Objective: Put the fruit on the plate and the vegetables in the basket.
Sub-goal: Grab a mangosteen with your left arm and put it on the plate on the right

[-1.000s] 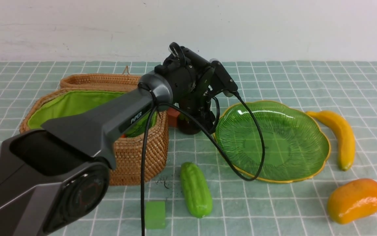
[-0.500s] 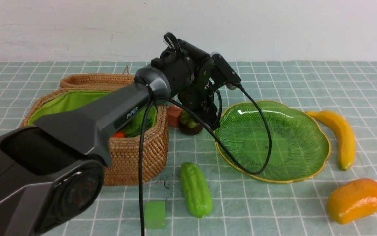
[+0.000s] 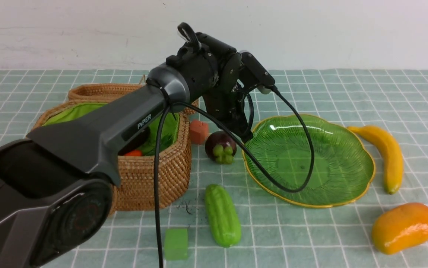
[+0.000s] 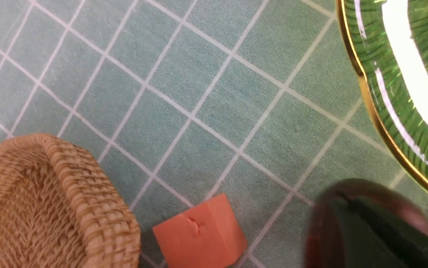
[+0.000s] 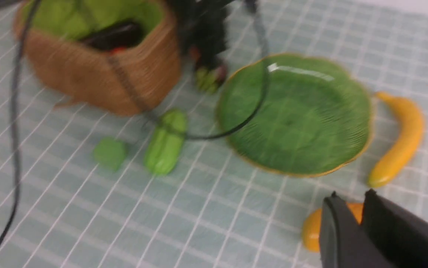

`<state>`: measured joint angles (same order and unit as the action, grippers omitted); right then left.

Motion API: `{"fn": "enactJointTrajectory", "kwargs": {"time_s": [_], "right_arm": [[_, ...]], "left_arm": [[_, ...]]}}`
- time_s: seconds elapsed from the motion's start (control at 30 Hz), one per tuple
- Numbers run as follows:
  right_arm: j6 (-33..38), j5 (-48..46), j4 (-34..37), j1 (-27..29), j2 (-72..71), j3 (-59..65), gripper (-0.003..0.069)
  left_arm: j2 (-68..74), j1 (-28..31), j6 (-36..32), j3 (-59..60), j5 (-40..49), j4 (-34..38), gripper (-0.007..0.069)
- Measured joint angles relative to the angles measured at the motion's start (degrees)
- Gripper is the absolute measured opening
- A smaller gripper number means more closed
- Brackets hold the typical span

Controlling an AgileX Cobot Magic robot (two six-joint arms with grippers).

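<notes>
My left gripper [image 3: 241,134] hangs just left of the green plate [image 3: 329,160], right beside the mangosteen [image 3: 219,145], whose green cap faces the camera. In the left wrist view the fingertips [image 4: 344,201] overlap the blurred mangosteen [image 4: 318,223], but it is not gripped. The banana [image 3: 387,156] and mango [image 3: 403,227] lie right of the plate. The gourd [image 3: 222,215] lies in front of the basket [image 3: 150,175]. The carrot [image 3: 135,153] and eggplant [image 5: 113,35] are in the basket. My right gripper [image 5: 351,193] is part open and empty above the mango [image 5: 312,227].
An orange cube [image 3: 199,131] sits between the basket and the mangosteen. A green cube [image 3: 176,243] lies near the front edge, left of the gourd. The left arm's black cable [image 3: 292,186] droops over the plate's near left rim.
My left arm has risen. The mangosteen, first hidden under the gripper, now shows fully, tipped with its cap toward the camera and a little nearer.
</notes>
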<state>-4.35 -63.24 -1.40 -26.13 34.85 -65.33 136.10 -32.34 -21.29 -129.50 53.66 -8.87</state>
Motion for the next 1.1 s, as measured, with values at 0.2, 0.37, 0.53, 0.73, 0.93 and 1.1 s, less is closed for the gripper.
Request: {"fn": "enactJointTrajectory", "kwargs": {"time_s": [0.2,0.37,0.53,0.73,0.93,1.1], "right_arm": [[-2.4,1.0,-2.4,0.0,0.0,0.0,0.0108],[-2.7,2.1,-2.5,0.0,0.0,0.0,0.0108],[-2.7,2.5,-2.6,0.0,0.0,0.0,0.0108],[-2.7,2.5,-2.6,0.0,0.0,0.0,0.0108],[-2.7,2.5,-2.6,0.0,0.0,0.0,0.0108],[-2.7,2.1,-2.6,0.0,0.0,0.0,0.0108]], "left_arm": [[0.0,0.0,0.0,0.0,0.2,0.0,-0.0013],[0.0,0.0,0.0,0.0,0.7,0.0,-0.0013],[-0.9,0.0,0.0,0.0,1.3,0.1,-0.0013],[-4.1,0.0,0.0,0.0,2.7,0.1,-0.0013],[-6.0,0.0,-0.4,0.0,4.1,0.1,-0.0013],[-5.5,0.0,-0.4,0.0,9.3,1.2,-0.0007]]}}
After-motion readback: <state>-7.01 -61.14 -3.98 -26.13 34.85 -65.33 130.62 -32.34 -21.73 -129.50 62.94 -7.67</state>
